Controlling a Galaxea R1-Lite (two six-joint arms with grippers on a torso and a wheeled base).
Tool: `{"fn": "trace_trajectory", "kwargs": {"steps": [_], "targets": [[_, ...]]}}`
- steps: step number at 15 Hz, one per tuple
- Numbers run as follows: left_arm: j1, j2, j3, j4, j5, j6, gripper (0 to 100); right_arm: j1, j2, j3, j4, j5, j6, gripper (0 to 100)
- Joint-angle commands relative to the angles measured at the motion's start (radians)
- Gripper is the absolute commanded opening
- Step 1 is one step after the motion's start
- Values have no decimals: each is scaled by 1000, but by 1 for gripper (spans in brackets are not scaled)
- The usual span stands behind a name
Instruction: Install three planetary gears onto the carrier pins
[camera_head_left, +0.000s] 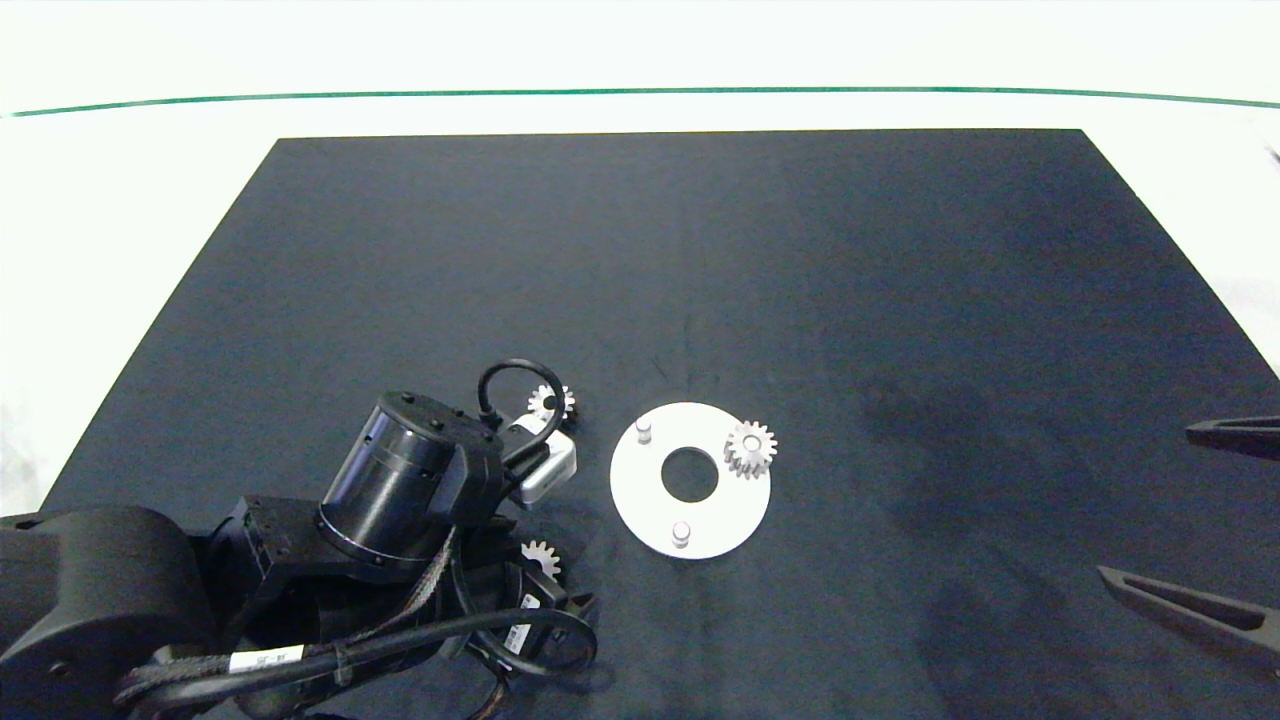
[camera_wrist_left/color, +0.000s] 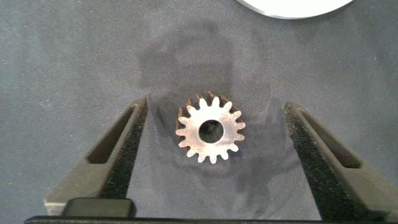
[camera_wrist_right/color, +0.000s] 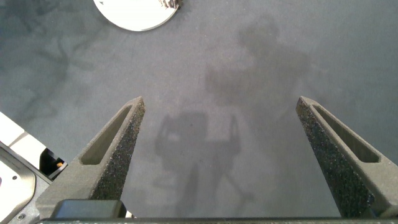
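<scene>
The white disc (camera_head_left: 690, 480) lies on the black mat with two bare carrier pins (camera_head_left: 644, 430) (camera_head_left: 681, 533). One planetary gear (camera_head_left: 750, 448) sits at the disc's right rim where the third pin stands. A second gear (camera_head_left: 552, 403) lies on the mat left of the disc, partly behind a cable. The third gear (camera_wrist_left/color: 210, 129) lies flat on the mat between the fingers of my open left gripper (camera_wrist_left/color: 215, 106), not touched by either pad. It also shows under the left wrist as a gear (camera_head_left: 540, 558). My right gripper (camera_wrist_right/color: 220, 101) stands open over bare mat at the right edge.
The left arm (camera_head_left: 400, 480) covers the mat's near-left corner. The black mat (camera_head_left: 700, 260) lies on a pale table with a green line at the far side. The disc's edge (camera_wrist_left/color: 292, 7) shows just beyond the left fingers.
</scene>
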Motion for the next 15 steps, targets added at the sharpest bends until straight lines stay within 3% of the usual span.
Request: {"fn": "trace_trajectory", "kwargs": {"steps": [1,8,15], "targets": [[0,11,2,-1,0,1,80,0,-2,0,2,-2,-2,100],[2,9,62,-56,3,1,65,0,-2,0,2,-2,-2,100],[2,9,59,-59,3,1,51,0,-2,2,2,-2,-8,100]]}}
